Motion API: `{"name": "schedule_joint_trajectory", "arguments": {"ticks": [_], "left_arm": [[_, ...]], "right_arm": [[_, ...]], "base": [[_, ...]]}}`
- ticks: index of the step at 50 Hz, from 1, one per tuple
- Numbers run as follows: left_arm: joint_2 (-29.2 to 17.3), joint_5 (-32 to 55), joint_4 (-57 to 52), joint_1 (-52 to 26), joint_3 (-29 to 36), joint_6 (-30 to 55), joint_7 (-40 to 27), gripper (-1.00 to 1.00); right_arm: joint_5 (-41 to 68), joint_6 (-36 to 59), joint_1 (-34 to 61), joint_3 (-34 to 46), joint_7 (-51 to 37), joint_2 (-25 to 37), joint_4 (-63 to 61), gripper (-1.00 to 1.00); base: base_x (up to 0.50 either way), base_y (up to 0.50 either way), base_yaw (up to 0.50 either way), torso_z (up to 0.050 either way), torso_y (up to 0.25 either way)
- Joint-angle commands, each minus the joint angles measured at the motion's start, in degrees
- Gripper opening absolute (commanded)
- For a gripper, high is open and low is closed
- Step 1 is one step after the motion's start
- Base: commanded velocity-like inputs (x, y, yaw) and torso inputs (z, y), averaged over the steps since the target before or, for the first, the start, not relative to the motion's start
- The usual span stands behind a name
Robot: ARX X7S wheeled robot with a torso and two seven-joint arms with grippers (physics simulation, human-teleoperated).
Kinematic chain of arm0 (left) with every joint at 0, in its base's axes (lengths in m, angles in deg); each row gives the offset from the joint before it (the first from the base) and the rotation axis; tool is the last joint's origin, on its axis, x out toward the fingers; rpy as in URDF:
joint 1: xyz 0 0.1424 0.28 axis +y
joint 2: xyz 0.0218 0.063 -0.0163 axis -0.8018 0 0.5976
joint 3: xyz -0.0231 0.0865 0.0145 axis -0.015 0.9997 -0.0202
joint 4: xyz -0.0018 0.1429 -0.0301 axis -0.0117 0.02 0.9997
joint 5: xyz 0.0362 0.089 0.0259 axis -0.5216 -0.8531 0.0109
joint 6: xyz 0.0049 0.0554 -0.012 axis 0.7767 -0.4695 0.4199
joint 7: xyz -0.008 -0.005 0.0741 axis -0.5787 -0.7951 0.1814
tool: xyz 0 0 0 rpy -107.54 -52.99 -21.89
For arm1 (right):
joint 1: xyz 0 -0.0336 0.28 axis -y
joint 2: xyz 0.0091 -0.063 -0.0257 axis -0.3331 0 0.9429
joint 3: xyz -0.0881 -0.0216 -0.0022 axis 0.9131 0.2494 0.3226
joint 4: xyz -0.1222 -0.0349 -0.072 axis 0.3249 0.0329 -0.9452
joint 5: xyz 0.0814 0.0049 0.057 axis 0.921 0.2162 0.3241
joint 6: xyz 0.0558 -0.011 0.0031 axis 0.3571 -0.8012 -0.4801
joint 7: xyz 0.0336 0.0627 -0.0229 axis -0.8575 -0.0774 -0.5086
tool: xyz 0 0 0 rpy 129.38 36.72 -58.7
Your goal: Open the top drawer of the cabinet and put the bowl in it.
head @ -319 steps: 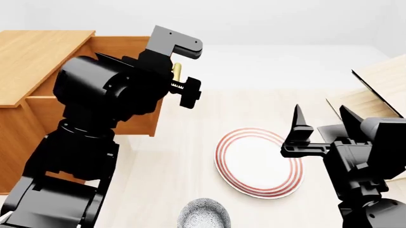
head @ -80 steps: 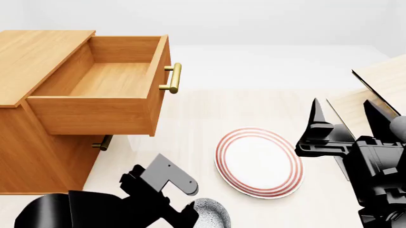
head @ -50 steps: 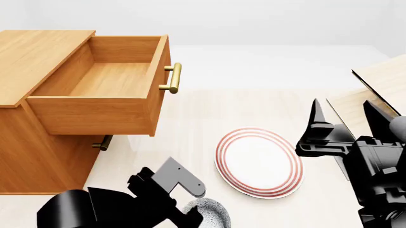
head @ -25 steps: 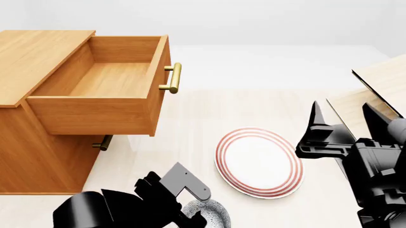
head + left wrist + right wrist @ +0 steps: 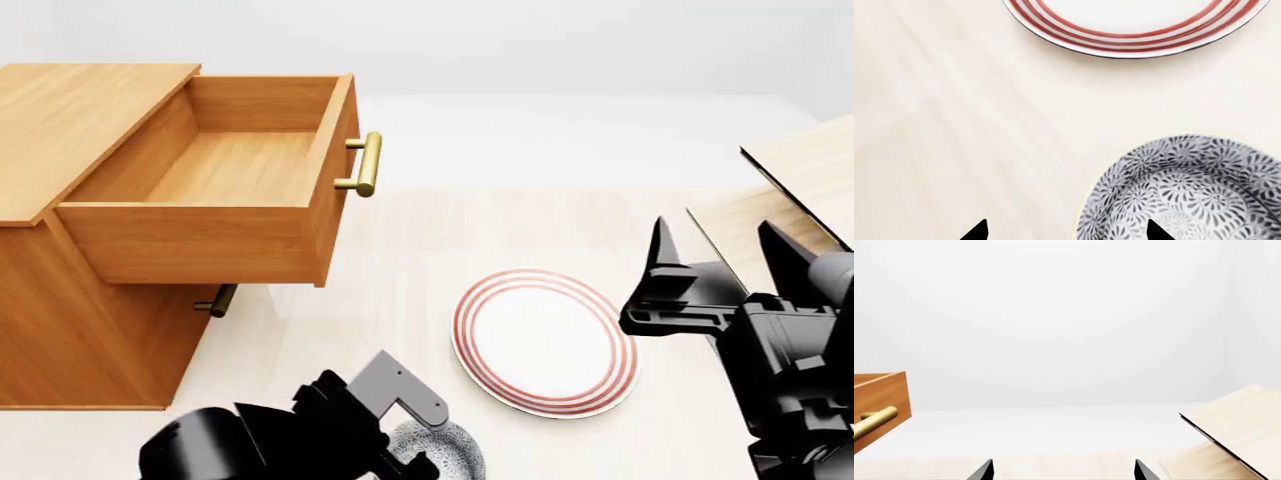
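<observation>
At nine to eleven o'clock in the head view the cabinet (image 5: 54, 300) has its top drawer (image 5: 214, 190) pulled fully out and empty, ready to receive the bowl (image 5: 447, 452), which sits at six o'clock on the pale table (image 5: 400, 250) beside the plate (image 5: 545, 340). The left gripper (image 5: 1066, 231) hovers spread over the bowl's left rim, apparently lining up a pinch, though the head view hides its tips. At three o'clock the right gripper (image 5: 714, 255) waits spread and empty beside a pale wooden rack (image 5: 801, 170), under plain white walls.

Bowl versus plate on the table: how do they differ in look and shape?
The bowl is deep and covered in a fine grey-blue pattern; the plate is flat, plain white with red rings at its rim. The plate looks wider than the bowl. Both are round and rest upright on the pale table.
</observation>
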Motion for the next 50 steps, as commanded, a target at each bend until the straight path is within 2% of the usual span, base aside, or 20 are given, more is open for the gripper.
{"name": "schedule_joint_trajectory", "arguments": {"ticks": [1, 18, 19, 43, 50], "left_arm": [[0.9, -1.4, 2.8, 0.0, 1.4, -1.7, 1.3, 1.00], [1.7, -2.2, 5.3, 0.1, 2.4, -2.9, 2.0, 1.00], [1.7, -2.2, 5.4, 0.2, 2.4, -2.9, 2.0, -1.00], [1.7, -1.9, 6.2, 0.0, 1.8, -3.8, 1.7, -1.00], [1.2, -0.1, 3.2, -0.9, -0.6, -3.5, 0.6, -1.00]], "right_arm": [[-0.3, -0.4, 0.0, 0.4, 0.2, 0.0, 0.4, 1.00], [-0.6, -1.2, -0.6, 0.7, 0.5, -0.1, 1.1, 1.00], [-0.7, -1.3, -0.6, 0.8, 0.6, -0.1, 1.2, 1.00], [-1.5, -2.3, -1.2, 1.4, 1.0, -0.2, 2.0, 1.00], [-1.5, -2.4, -1.1, 1.6, 1.0, -0.2, 2.1, 1.00]], "base": [[0.00, 0.00, 0.00, 0.000, 0.000], [0.00, 0.00, 0.00, 0.000, 0.000], [0.00, 0.00, 0.00, 0.000, 0.000], [0.00, 0.00, 0.00, 0.000, 0.000], [0.00, 0.00, 0.00, 0.000, 0.000]]}}
